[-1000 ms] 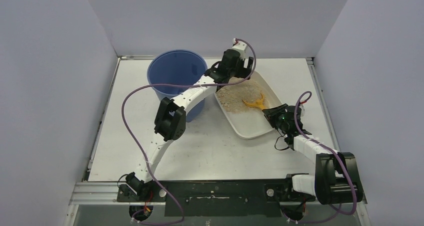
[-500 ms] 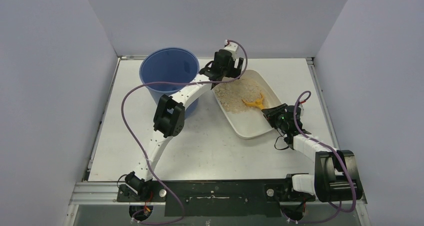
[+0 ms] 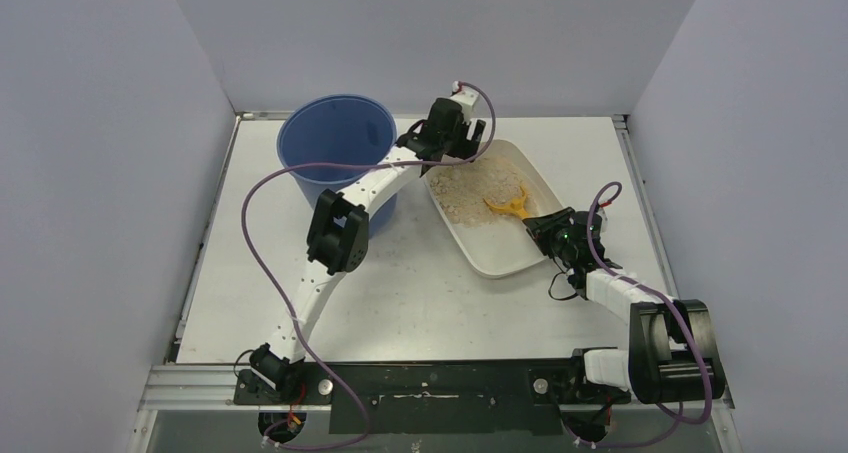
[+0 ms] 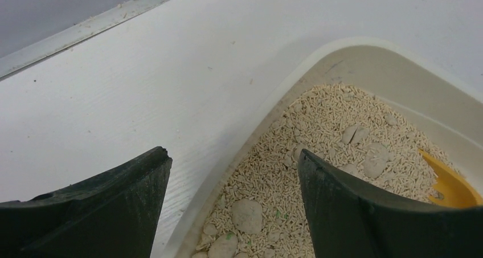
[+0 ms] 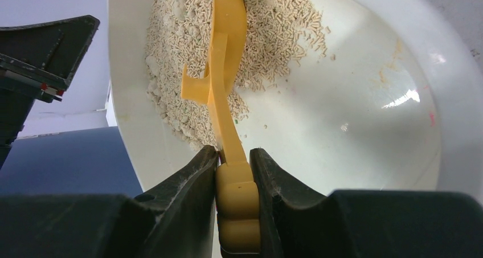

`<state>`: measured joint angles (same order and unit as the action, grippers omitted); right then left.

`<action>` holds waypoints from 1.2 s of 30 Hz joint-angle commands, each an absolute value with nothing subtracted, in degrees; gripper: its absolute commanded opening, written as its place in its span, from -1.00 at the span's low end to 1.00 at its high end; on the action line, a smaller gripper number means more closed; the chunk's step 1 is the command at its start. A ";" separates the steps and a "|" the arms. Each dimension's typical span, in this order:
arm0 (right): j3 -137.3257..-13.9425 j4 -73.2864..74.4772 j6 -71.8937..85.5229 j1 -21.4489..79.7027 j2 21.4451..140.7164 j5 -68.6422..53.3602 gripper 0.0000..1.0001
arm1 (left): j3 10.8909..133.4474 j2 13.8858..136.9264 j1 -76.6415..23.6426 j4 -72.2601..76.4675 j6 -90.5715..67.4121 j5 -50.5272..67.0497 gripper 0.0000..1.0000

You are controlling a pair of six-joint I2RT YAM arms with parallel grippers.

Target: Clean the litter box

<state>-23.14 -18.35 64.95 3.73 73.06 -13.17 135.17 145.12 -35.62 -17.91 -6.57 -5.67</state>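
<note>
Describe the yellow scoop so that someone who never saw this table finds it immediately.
Find the tall blue bucket at the far left of the table; beside it, to the right, lies the shallow white litter box with tan granules heaped at its far end. The scoop rests on those granules, its handle clamped in the right gripper. Nothing else here is bright yellow.
</note>
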 commanded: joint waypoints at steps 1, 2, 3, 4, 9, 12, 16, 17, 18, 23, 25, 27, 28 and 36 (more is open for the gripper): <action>-21.00 -10.02 62.01 3.96 74.91 -13.62 -1.00 | 136.49 146.46 -35.03 -21.00 -5.01 -2.56 0.58; -20.83 -10.09 62.05 3.96 74.82 -13.62 -1.00 | 136.42 146.63 -34.99 -21.28 -4.97 -2.74 0.56; -20.73 -10.15 62.13 3.98 74.72 -13.70 -1.00 | 136.48 146.82 -34.96 -21.61 -4.78 -3.13 0.54; -20.62 -10.26 62.20 3.97 74.59 -13.71 -1.00 | 136.66 147.00 -34.98 -21.95 -4.61 -3.47 0.51; -20.38 -10.46 62.31 3.97 74.19 -13.88 -1.00 | 137.60 148.25 -34.98 -23.26 -4.23 -4.96 0.38; -20.38 -10.29 62.17 3.98 73.92 -14.00 -1.00 | 137.92 148.52 -34.98 -23.61 -3.97 -5.52 0.27; -20.30 -10.27 62.22 3.94 73.94 -13.97 -1.00 | 137.82 148.50 -35.11 -24.00 -4.04 -5.40 -0.03; -20.28 -10.28 62.22 3.95 73.92 -13.89 -1.00 | 137.74 148.37 -35.15 -24.07 -3.92 -5.37 -0.13; -20.24 -10.24 62.23 4.00 73.92 -13.89 -1.00 | 137.46 148.18 -35.19 -24.12 -3.81 -5.25 -0.21; -20.30 -9.45 62.05 4.00 73.63 -13.62 -1.00 | 135.23 146.65 -36.12 -24.00 -2.94 -3.74 -0.69; -20.22 -9.25 61.97 3.90 73.49 -13.82 -1.00 | 133.64 145.60 -36.73 -23.80 -2.42 -3.49 -0.87; -20.05 -8.85 61.77 3.72 73.09 -14.16 -1.00 | 131.98 144.49 -37.52 -23.67 -1.76 -3.43 -1.00; -19.85 -8.68 61.64 3.65 72.86 -14.23 -1.00 | 131.04 143.89 -37.91 -23.53 -1.36 -3.46 -1.00; -18.39 -6.41 58.71 1.63 69.53 -17.44 -1.00 | 116.43 135.88 -41.57 -18.12 -0.33 -3.87 -1.00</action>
